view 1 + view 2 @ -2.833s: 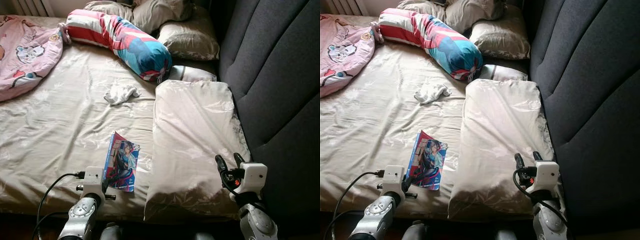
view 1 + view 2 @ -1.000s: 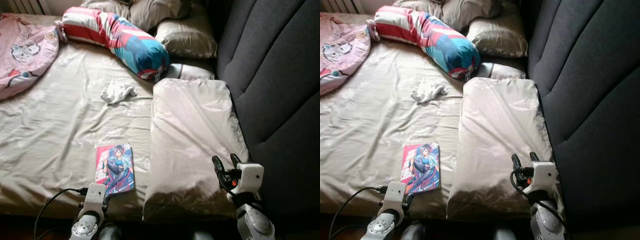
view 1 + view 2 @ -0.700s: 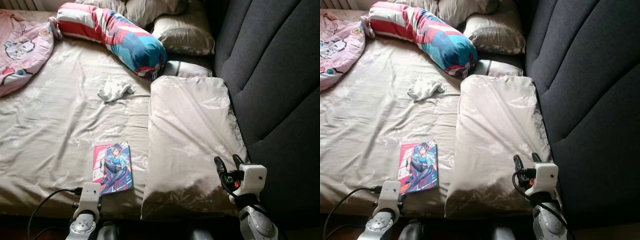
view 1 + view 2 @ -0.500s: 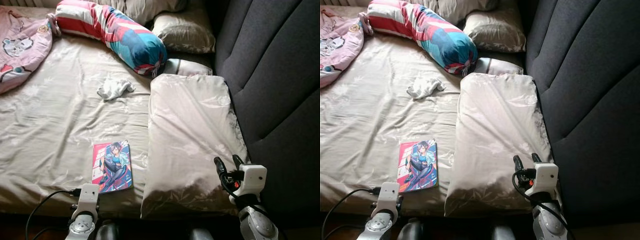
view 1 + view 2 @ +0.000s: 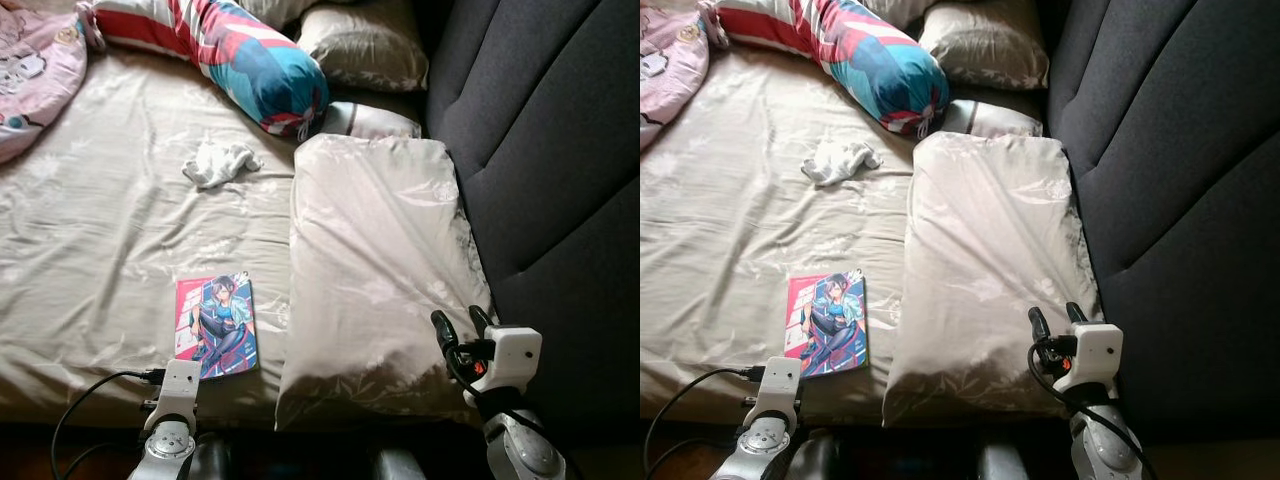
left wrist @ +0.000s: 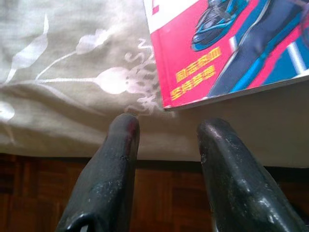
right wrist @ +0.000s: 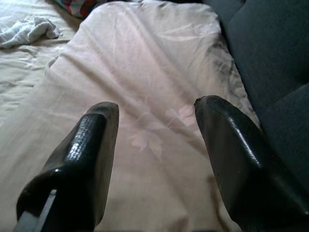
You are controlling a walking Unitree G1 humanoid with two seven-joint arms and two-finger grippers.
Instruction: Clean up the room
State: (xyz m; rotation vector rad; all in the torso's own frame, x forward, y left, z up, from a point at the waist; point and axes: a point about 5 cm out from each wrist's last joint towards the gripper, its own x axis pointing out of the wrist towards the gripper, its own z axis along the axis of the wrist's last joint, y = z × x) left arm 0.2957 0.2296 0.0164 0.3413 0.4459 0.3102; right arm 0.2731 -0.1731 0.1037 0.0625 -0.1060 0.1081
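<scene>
Glossy red and blue, the comic book [image 5: 215, 325] lies flat on the beige sheet [image 5: 110, 240] near the bed's front edge, cover up, just beside the long side of the big pale pillow [image 5: 375, 270] at its 3 o'clock. In the earliest picture it stood tilted with the left gripper at it; now it rests square on the sheet, released, and the left gripper [image 6: 166, 126] has drawn back off the mattress edge to the book's 6 o'clock, its two black fingers [image 6: 113, 169] spread apart with nothing between them, the tips just short of the book's near corner. From the left wrist view the wooden floor shows under the bed's edge. The right gripper [image 5: 462, 324] hovers over the near end of the pale pillow, at the book's 3 o'clock and well apart from it, its fingers [image 7: 87, 159] also parted and empty, much as they were in every earlier picture. The whole scene has slid upward in the head views since then, so the camera has moved; the other things on the bed, apart from the book, have kept their places. At the book's 12 o'clock a crumpled white cloth [image 5: 218, 162] lies on the sheet, and beyond it a striped red, white and blue bolster [image 5: 235, 60] runs slantwise toward smaller beige pillows [image 5: 360, 45] at the dark padded headboard [image 5: 545, 150]. A pink printed blanket [image 5: 35, 75] sits at 11 o'clock.
</scene>
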